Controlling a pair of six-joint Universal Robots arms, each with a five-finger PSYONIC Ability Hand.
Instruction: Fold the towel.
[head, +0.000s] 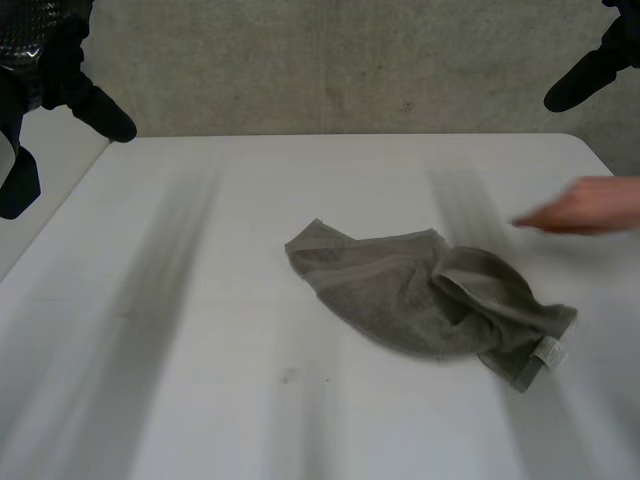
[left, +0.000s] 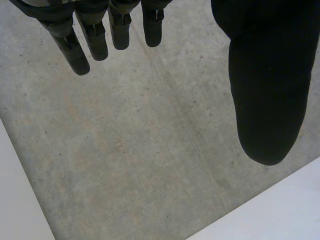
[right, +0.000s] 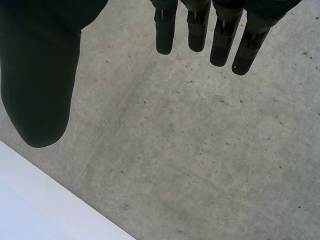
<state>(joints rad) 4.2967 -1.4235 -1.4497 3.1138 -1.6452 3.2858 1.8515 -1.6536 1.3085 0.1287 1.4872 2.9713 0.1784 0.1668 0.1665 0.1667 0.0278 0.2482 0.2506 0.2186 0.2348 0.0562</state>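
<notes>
A grey-brown towel (head: 425, 300) lies crumpled on the white table (head: 200, 330), right of the middle, with a white label at its near right corner. My left hand (head: 60, 75) hangs raised at the far left, well away from the towel. My right hand (head: 592, 75) is raised at the far right corner. In the left wrist view the fingers (left: 85, 40) are straight and apart from the thumb (left: 267, 85), with nothing between them. In the right wrist view the fingers (right: 220, 35) and thumb (right: 40, 75) are likewise spread over bare concrete floor.
A person's hand (head: 585, 207) reaches in from the right, just beyond the towel's far right part. Concrete floor (head: 340, 60) lies past the table's far edge. The table edge (left: 270, 210) runs under both raised hands.
</notes>
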